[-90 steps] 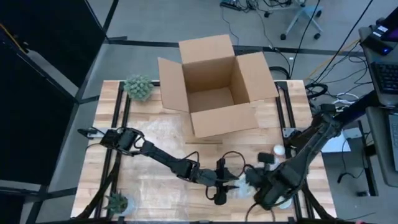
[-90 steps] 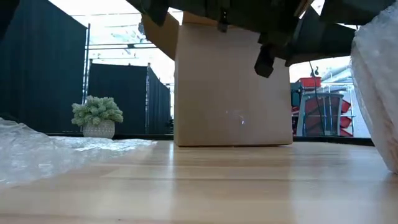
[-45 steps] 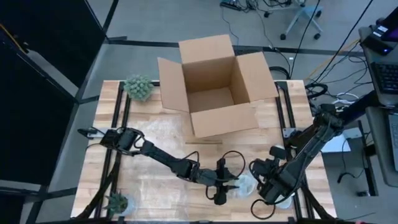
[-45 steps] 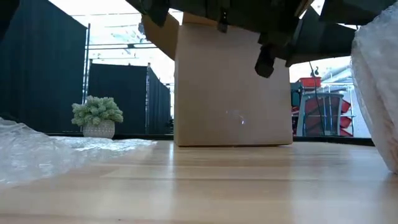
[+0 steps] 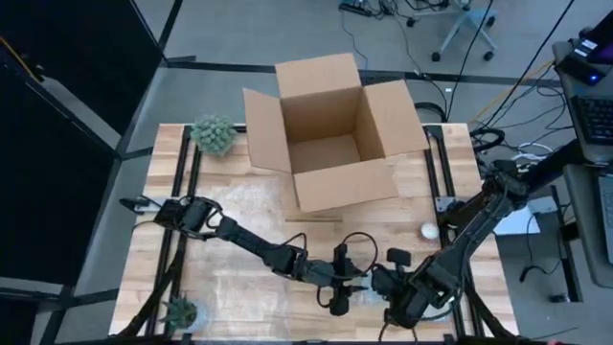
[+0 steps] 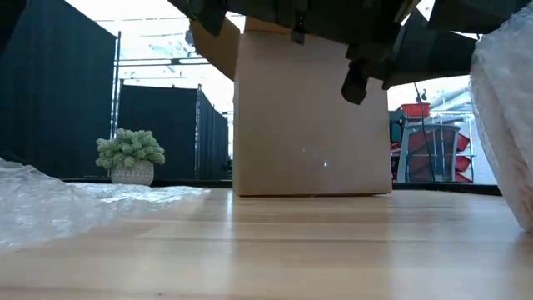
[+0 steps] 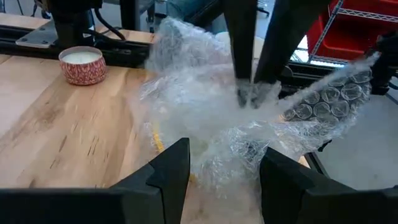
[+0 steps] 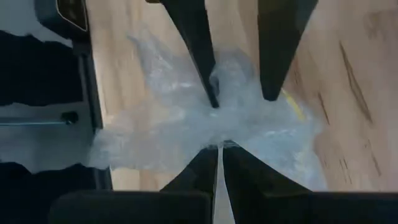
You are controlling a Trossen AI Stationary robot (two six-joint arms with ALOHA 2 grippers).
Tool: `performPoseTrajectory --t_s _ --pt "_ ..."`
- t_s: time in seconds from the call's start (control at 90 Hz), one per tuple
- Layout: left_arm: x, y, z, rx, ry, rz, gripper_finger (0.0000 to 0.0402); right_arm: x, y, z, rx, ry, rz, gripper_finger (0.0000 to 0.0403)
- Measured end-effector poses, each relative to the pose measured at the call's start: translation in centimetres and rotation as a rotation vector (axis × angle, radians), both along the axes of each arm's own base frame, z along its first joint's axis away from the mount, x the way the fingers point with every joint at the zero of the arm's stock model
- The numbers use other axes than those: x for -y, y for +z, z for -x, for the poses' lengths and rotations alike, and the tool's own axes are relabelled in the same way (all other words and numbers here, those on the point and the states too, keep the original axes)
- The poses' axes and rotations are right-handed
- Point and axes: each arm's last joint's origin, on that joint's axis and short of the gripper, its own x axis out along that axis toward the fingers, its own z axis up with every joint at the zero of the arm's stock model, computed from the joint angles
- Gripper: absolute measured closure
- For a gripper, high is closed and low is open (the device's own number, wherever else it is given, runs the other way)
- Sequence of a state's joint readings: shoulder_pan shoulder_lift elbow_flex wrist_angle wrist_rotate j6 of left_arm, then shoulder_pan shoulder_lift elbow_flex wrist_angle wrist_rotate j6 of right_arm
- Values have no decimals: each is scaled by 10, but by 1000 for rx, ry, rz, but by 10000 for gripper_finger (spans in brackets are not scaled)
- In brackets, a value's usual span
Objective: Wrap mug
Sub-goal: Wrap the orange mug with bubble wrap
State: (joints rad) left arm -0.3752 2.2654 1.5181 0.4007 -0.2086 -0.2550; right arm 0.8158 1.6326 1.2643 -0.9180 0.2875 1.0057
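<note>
Mug's buried inside the wrap (image 7: 249, 112) at the table's front edge, between both arms. Right gripper (image 8: 216, 163) is pinched shut on the wrap from above; left gripper (image 7: 221, 165) sits open just beside it. If that pinch slips, the bundle probably unfolds.

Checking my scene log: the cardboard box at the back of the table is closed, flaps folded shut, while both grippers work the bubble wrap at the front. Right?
Not quite. The high view shows the cardboard box open, flaps spread outward. The rest holds: left gripper and right gripper meet at the bubble wrap near the front edge.
</note>
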Motion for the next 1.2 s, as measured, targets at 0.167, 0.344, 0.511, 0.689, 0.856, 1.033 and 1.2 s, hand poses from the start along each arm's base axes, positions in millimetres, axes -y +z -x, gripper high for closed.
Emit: performPoseTrajectory --t_s 0.167,0.344,0.511,0.689,0.856,1.033,1.2 --pt "0 0 0 1 -4 1 256 2 -41 -6 -36 -43 42 390" --pt "0 9 1 5 -10 9 256 4 -57 -13 -29 -50 46 390" --pt "7 30 2 34 -33 -2 256 6 -56 -13 -29 -33 49 390" --pt "8 29 -3 56 -28 51 256 6 -56 -14 -25 -14 50 390" --pt "3 5 -11 38 3 71 256 6 -57 -16 -19 -5 39 390" --pt "2 -10 -13 0 7 81 256 6 -51 -17 -36 -2 35 390" --pt "1 -12 -13 -11 10 74 256 1 -20 -19 -46 27 4 390"
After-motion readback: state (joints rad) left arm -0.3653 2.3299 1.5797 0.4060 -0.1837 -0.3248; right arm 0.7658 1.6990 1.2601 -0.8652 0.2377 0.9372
